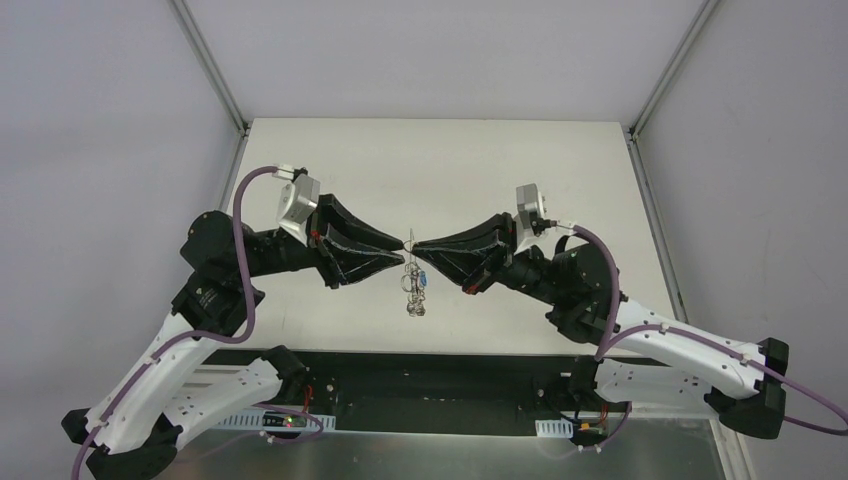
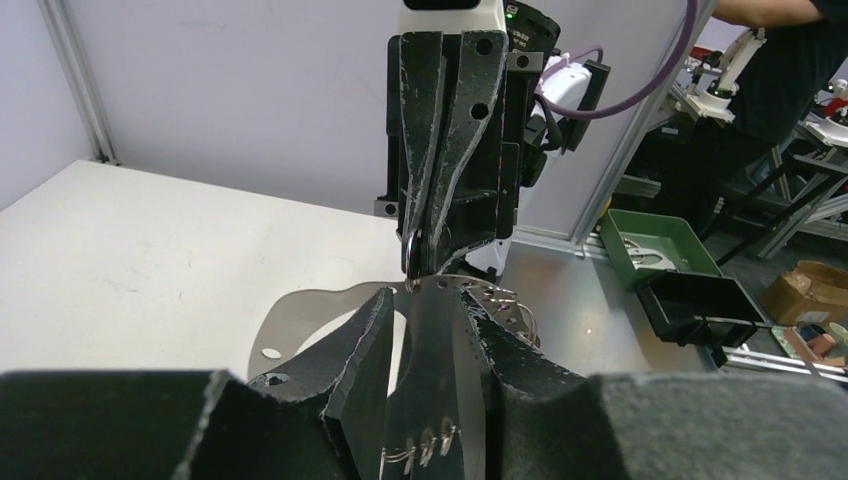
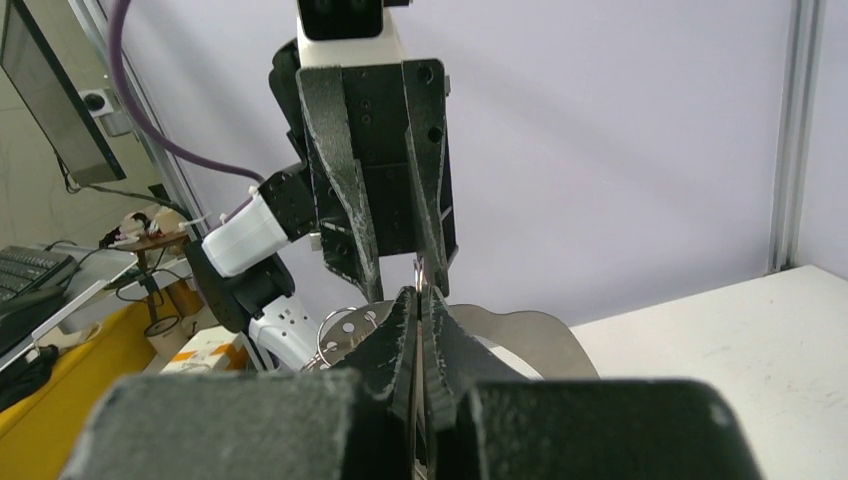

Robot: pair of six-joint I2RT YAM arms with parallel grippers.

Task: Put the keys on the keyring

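My left gripper point(image 1: 403, 245) and right gripper point(image 1: 420, 246) meet tip to tip above the table's near middle. Between them hangs the keyring point(image 1: 414, 292), a dangling bunch of silvery wire and small metal pieces. A bright blue key point(image 1: 423, 279) shows in the bunch; the red and dark keys are not visible. In the left wrist view my left gripper point(image 2: 425, 292) is part open and empty, with a flat, shiny, perforated piece point(image 2: 445, 335) of the keyring beyond its fingers. In the right wrist view my right gripper point(image 3: 420, 295) is shut on a thin wire ring point(image 3: 418, 272).
The white table point(image 1: 330, 170) has metal frame posts at its back corners. Off the table, a green tray point(image 2: 660, 240) and a black tray point(image 2: 700, 300) stand beyond the right arm. Both arms' bases sit at the near edge.
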